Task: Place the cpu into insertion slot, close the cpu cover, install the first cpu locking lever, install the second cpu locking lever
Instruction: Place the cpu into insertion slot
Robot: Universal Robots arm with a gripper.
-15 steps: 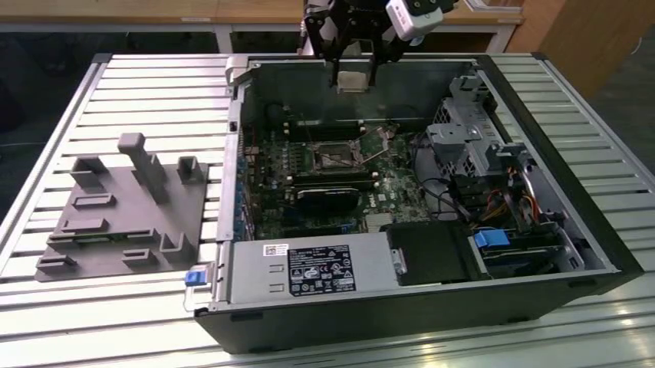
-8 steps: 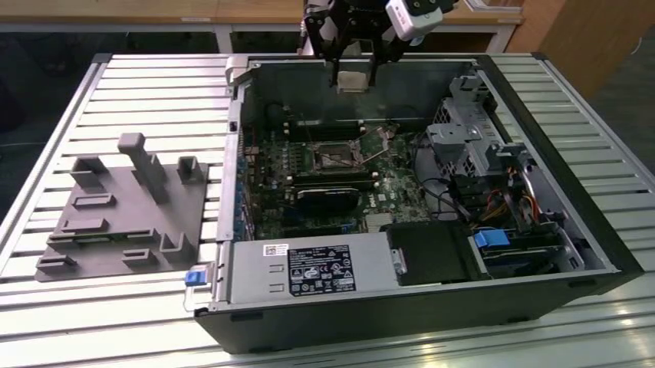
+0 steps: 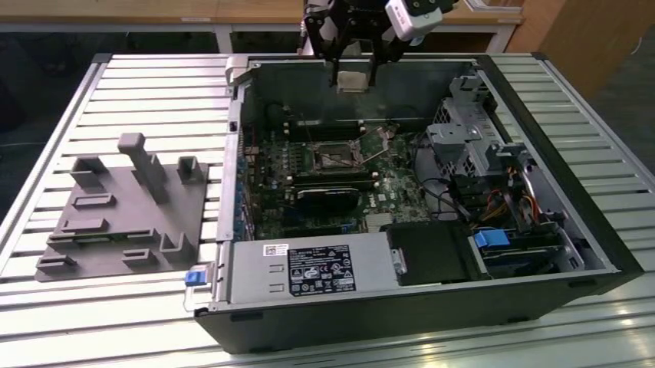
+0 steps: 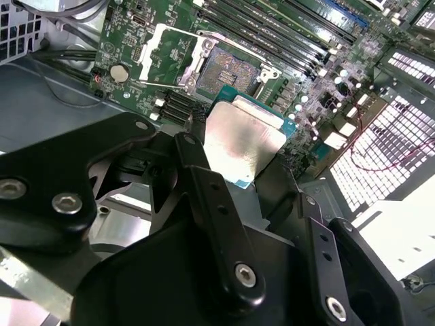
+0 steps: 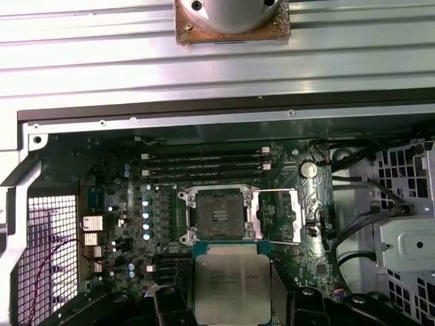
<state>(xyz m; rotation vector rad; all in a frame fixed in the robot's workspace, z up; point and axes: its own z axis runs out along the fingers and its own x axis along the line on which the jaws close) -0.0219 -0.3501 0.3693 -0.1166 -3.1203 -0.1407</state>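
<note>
I am holding the cpu [image 3: 352, 82] flat, silver top up, with my claw [image 3: 353, 76] clamped on two of its opposite edges; in the second wrist view my fingers [image 4: 204, 187] are pressing on either side of it. I am hanging high over the open case [image 3: 573, 230], well clear of the board [image 5: 122, 204].

The slot [image 5: 219, 212] is lying below me and just past the chip's leading edge, so I judge that I am not yet straight above it. In the first wrist view the chip's edges are running about parallel to the slot's rim.

The cover [image 5: 280, 216] is lying swung open beside the slot, leaving the socket bare. The memory slots [image 5: 204, 163] are sitting beyond the slot, away from me. Nothing is standing between chip and slot, and the case walls are well apart from my claw.
</note>
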